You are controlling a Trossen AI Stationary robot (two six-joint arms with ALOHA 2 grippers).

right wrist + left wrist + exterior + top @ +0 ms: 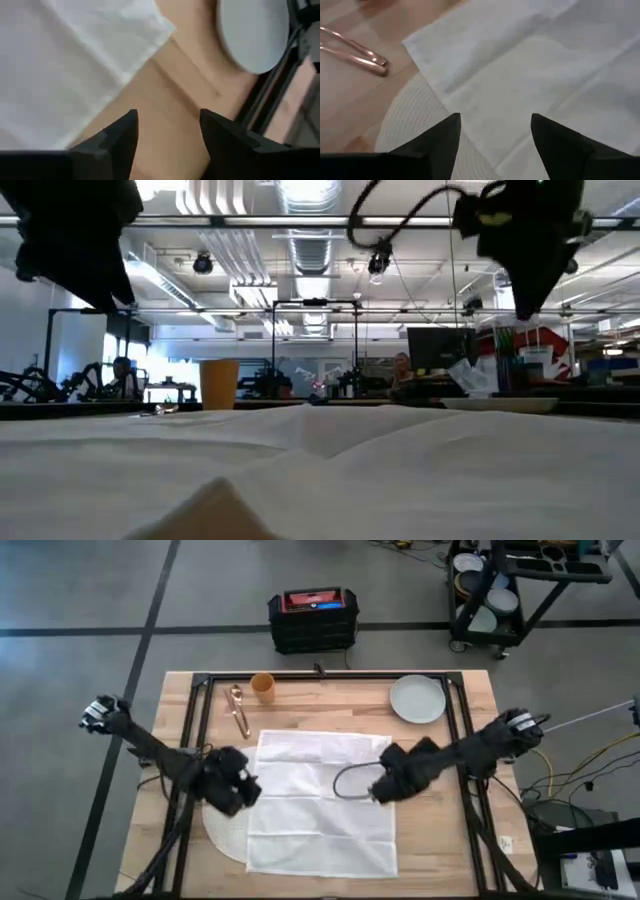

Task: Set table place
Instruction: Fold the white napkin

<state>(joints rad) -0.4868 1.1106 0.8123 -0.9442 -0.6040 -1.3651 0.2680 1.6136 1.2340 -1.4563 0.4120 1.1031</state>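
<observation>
Both end effectors — left (240, 790), right (385, 785) — hover open, empty, over the white cloth (320, 802) hiding the round mat (225, 832) on the counter (430, 840).

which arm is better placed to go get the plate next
Right, likely. The right gripper hangs open at the cloth's right edge, on the plate's side of the table. The left gripper is open at the cloth's left edge.

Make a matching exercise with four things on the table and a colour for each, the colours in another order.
Things:
1. cup
2. plate
3. cutlery
4. cloth

Colours:
A. white
B. rose-gold
C. orange
D. pale grey-green

Pairs: 1-C, 2-D, 3-B, 4-A
</observation>
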